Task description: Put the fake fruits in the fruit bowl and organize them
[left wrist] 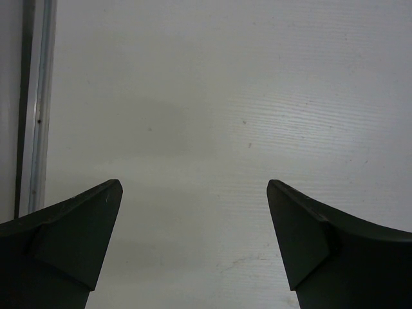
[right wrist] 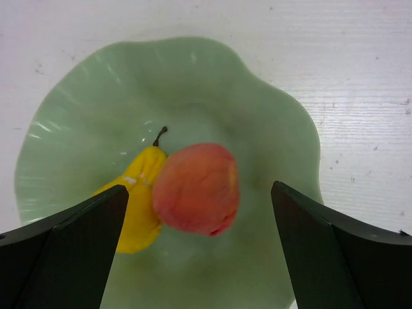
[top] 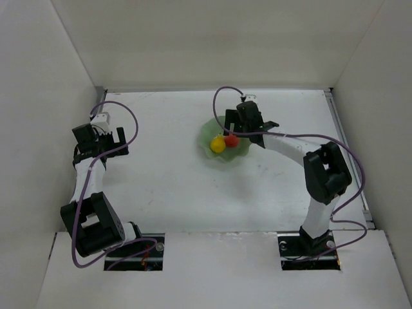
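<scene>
The pale green fruit bowl with its wavy rim sits mid-table. Inside it lie the yellow pear, stem pointing away, and the red apple-like ball, touching each other. My right gripper hangs over the bowl, open, its fingers standing apart on either side of the red ball without touching it. My left gripper is open over bare table at the far left, holding nothing.
White walls close in the table on the left, back and right. A metal rail runs along the left edge beside my left gripper. Purple cables loop from both arms.
</scene>
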Controlling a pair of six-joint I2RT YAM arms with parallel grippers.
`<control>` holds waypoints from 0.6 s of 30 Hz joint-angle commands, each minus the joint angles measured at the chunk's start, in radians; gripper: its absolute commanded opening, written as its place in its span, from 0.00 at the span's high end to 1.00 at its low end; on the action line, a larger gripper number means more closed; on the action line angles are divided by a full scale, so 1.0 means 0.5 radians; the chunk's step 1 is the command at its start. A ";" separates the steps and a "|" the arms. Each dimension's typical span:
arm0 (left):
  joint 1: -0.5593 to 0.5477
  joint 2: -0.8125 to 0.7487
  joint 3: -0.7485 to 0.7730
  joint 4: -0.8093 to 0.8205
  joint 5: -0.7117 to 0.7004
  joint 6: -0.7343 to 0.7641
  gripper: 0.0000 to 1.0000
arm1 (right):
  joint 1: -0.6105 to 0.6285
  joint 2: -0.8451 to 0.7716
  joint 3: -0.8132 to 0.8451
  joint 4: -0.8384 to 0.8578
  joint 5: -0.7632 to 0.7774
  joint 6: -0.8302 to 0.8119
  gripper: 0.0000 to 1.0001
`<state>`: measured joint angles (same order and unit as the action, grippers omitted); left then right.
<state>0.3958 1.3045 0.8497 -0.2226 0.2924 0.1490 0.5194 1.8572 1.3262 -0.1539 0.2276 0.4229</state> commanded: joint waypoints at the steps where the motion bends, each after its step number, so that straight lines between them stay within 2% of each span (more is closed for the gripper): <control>1: -0.002 -0.059 -0.021 0.056 0.026 0.024 0.00 | 0.003 -0.241 0.011 0.072 -0.016 0.004 0.00; 7: 0.014 -0.062 -0.021 0.062 0.020 0.003 0.00 | -0.193 -0.667 -0.176 0.142 0.017 0.068 0.00; 13: 0.023 -0.047 0.028 0.086 -0.042 -0.279 0.00 | -0.855 -0.999 -0.562 0.115 -0.123 0.225 0.00; 18: 0.029 0.002 0.074 0.037 -0.042 -0.341 0.00 | -1.395 -1.186 -0.891 0.072 -0.304 0.268 0.00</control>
<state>0.4038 1.3048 0.8501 -0.2211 0.2729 0.0299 -0.1112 1.3106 0.9493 -0.0940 0.1513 0.5243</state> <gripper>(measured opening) 0.997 0.999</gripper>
